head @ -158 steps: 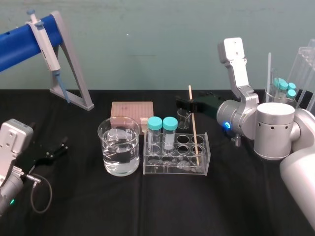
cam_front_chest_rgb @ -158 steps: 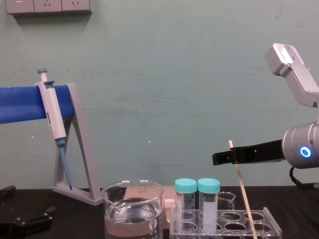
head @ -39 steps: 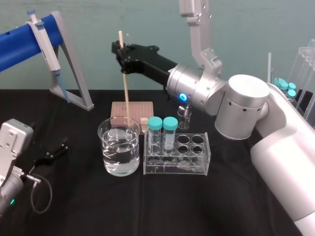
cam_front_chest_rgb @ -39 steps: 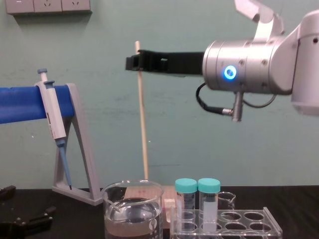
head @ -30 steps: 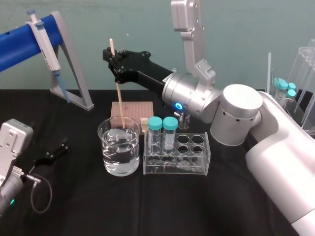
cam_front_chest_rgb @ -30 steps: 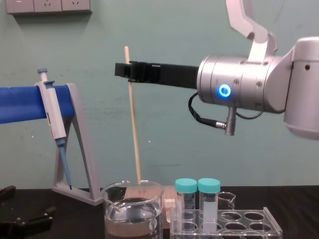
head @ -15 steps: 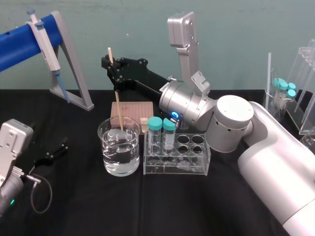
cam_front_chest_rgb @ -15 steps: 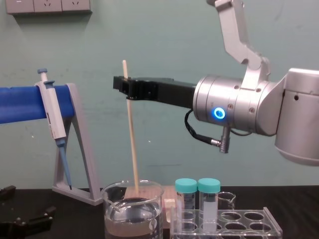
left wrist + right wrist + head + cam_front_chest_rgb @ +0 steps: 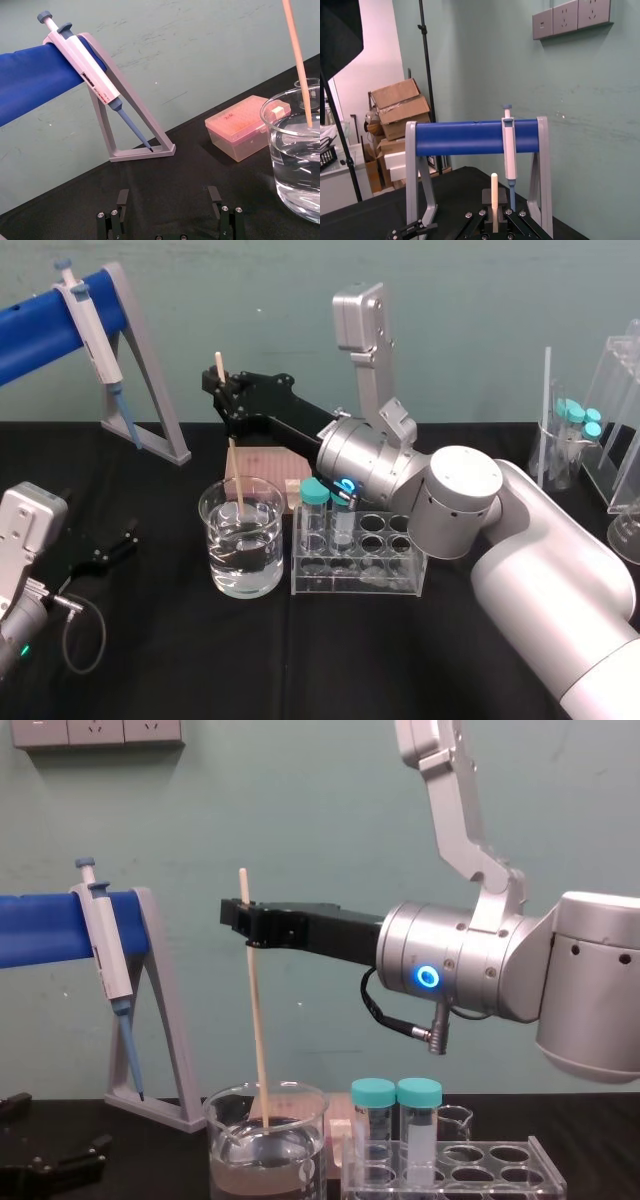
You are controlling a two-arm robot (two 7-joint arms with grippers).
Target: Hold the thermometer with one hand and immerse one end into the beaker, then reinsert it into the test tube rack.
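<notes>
My right gripper point(image 9: 222, 390) is shut on the thermometer point(image 9: 230, 445), a thin cream rod held nearly upright by its upper part. Its lower end reaches down inside the wide glass beaker point(image 9: 242, 558), at about the water's surface. From the chest, the thermometer point(image 9: 256, 1020) hangs from the black gripper point(image 9: 245, 916) into the beaker point(image 9: 265, 1155). The clear test tube rack point(image 9: 400, 565) stands just right of the beaker. In the left wrist view my left gripper point(image 9: 169, 201) is held open and empty above the table, to the beaker's left.
Two teal-capped tubes point(image 9: 316, 502) stand in the rack's left holes. A pink tip box point(image 9: 275, 462) and a small beaker sit behind. A pipette point(image 9: 88, 320) hangs on the grey stand with a blue bar at the back left. More glassware point(image 9: 575, 430) stands far right.
My right gripper has lifted the thermometer out of the rack, carried it left and lowered its lower end to the water inside the beaker. The left arm is still.
</notes>
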